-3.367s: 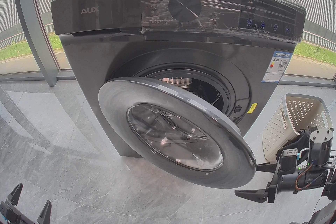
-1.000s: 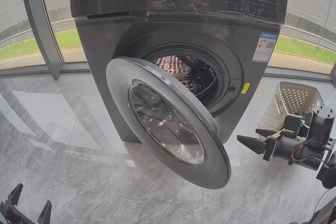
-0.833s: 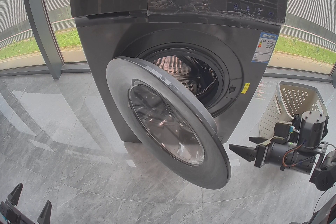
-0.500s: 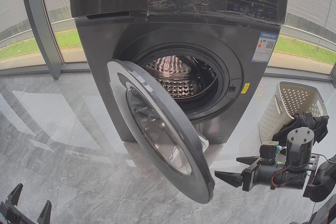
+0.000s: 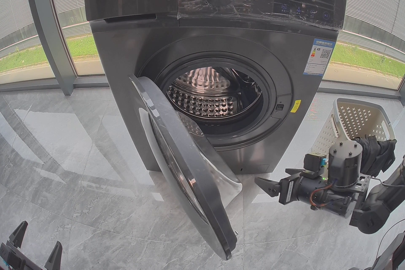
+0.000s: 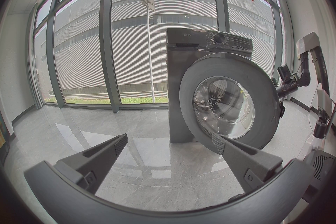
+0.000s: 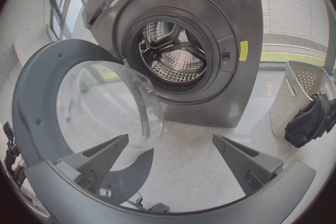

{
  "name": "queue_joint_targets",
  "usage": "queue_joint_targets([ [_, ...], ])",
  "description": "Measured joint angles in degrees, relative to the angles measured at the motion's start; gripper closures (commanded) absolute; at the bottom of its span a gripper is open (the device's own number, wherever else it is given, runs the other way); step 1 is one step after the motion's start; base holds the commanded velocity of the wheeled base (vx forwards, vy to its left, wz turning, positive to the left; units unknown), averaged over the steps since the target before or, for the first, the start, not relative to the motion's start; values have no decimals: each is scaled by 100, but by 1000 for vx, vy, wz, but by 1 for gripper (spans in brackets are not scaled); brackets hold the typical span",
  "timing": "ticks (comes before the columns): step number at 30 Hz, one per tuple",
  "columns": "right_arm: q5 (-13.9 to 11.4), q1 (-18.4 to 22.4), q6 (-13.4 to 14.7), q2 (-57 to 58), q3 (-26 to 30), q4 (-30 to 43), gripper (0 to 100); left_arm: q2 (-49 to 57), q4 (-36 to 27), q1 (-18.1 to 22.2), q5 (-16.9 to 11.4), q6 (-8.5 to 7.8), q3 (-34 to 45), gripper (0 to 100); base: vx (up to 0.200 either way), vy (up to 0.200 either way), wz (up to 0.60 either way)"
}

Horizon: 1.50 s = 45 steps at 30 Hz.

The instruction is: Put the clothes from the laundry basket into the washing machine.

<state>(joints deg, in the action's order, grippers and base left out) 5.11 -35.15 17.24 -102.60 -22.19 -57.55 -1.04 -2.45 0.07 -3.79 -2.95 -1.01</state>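
Though empty as yet, well placed for the door: right gripper, fingers spread, by open door's free edge, short of laundry basket on floor right of washing machine. Dark clothes draped over basket rim. Door hanging wide, drum bare. Left gripper low, well apart, fingers spread too. Next, likely: swing toward door's glass, fingers still spread, clothes left in basket.

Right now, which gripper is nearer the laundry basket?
Right. The right gripper hangs by the open door's free edge, short of the laundry basket; the left gripper is far off, past the open door.
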Motion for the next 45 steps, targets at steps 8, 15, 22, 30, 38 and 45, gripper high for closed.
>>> queue_joint_targets([
  [8, 191, 191, 74, -868, -658, -4, 0, 0, -1, 2, 0, -2, 0, 0, 0, 0, 0],
  [15, 204, 39, 72, -1430, -816, -294, 0, 0, 0, -2, -1, -6, 0, 0, 0, 0, 0],
  [22, -44, -291, 60, -1592, -575, -770, 0, 0, 0, 0, 0, -20, 0, 0, 0, 0, 0],
  [30, -238, -477, 52, -1775, -492, -1284, 0, 0, 0, 0, 0, -20, 0, 0, 0, 0, 0],
  [38, -277, -503, -229, -2048, -990, -1221, 0, 0, 0, 0, 0, -16, 0, 0, 0, 0, 0],
  [45, -427, -739, -347, -2278, -1172, -1230, 0, 0, 0, 0, 0, -13, 0, 0, 0, 0, 0],
])
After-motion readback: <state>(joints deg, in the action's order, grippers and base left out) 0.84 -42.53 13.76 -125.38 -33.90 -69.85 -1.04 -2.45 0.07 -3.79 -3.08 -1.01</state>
